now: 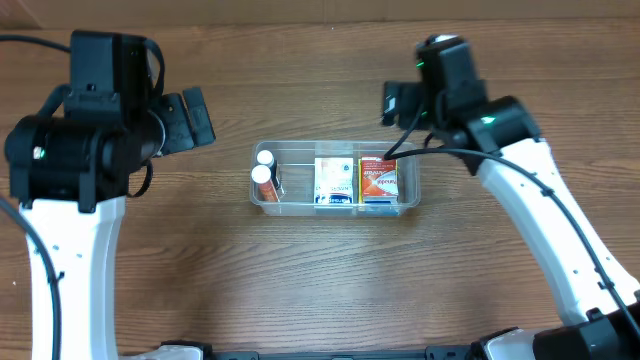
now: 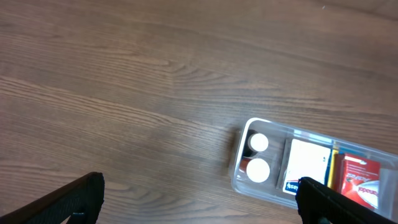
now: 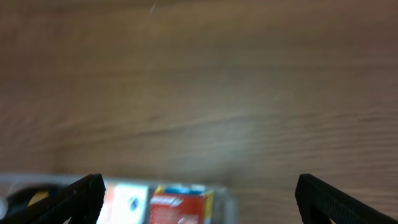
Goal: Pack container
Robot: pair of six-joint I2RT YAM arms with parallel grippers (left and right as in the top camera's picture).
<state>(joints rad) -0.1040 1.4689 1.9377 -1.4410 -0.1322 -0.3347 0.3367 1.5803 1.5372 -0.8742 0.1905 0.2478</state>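
The clear plastic container (image 1: 300, 203) lies in the middle of the wooden table. It holds two white-capped bottles (image 1: 264, 172) at its left end, a white and blue box (image 1: 334, 183) in the middle and a red and orange box (image 1: 377, 182) at the right. My left gripper (image 2: 199, 208) is open and empty, raised to the left of the container (image 2: 244, 184). My right gripper (image 3: 199, 205) is open and empty, raised behind the container's right end (image 3: 225, 198). The right wrist view is blurred.
Bare wooden table (image 1: 330, 280) surrounds the container on all sides. The two arm bases stand at the front left and front right.
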